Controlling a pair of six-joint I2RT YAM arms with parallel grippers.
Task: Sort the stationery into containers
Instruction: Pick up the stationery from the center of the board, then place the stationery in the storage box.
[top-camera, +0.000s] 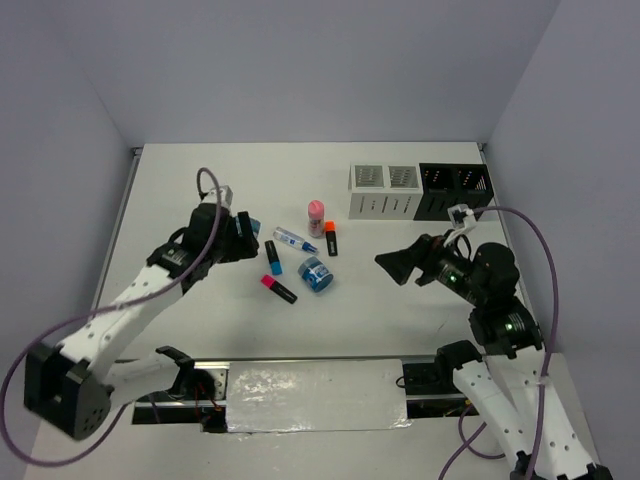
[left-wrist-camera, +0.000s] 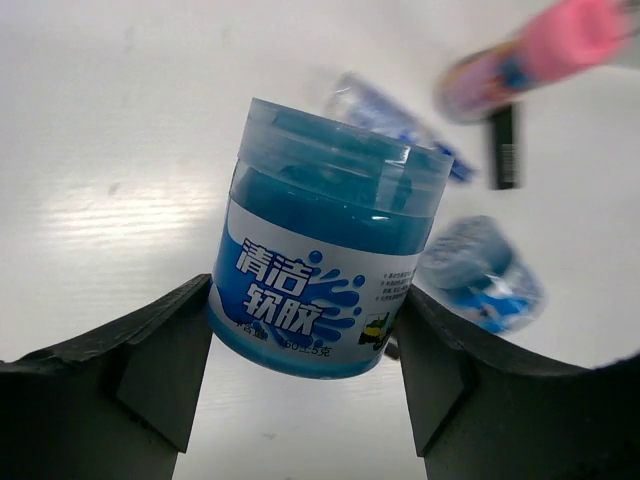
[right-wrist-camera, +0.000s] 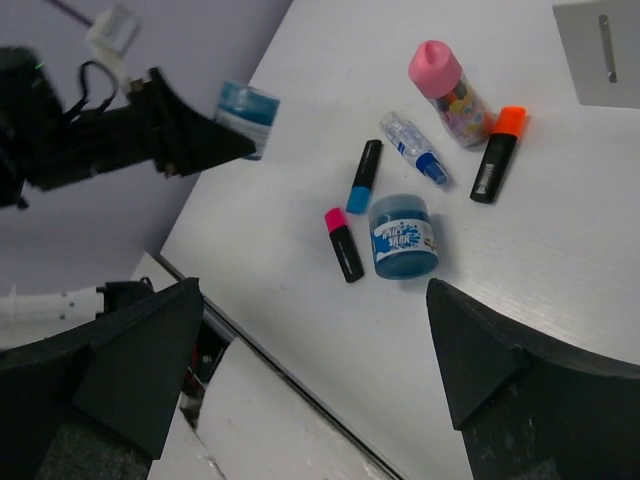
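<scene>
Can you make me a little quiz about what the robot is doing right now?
1. True or false: the left gripper holds a blue jar.
2. How many of the boxes are black?
3. The right gripper is: A) open and empty, B) shut tight, C) out of sight.

Key: 1 true. 2 one. 3 A.
</scene>
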